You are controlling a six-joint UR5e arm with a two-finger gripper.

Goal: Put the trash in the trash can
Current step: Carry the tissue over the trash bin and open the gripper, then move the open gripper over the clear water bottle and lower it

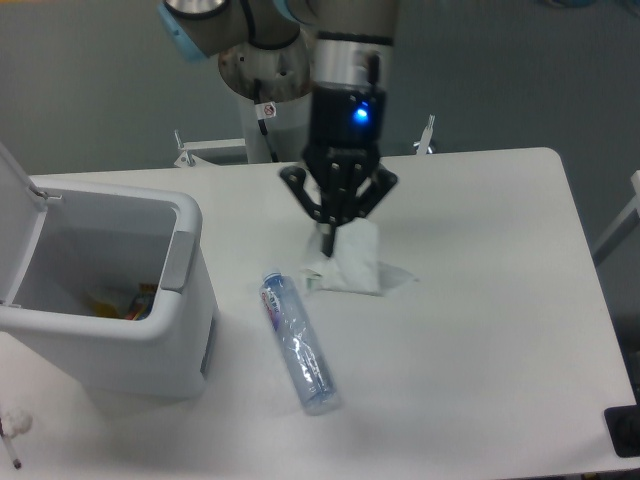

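My gripper (329,243) hangs above the table's middle, shut on the whitish translucent wrapper (350,264), which dangles below the fingertips clear of the table. The clear plastic bottle (297,342) with a red-blue label lies flat on the table, below and left of the gripper. The light-grey trash can (120,330) stands at the left with its white lid (18,225) swung open; some colourful scraps show inside it.
The robot's base column (270,95) rises at the back centre of the white table (480,380). A small white object (14,428) lies at the front left corner. A dark block (624,430) sits at the right front edge.
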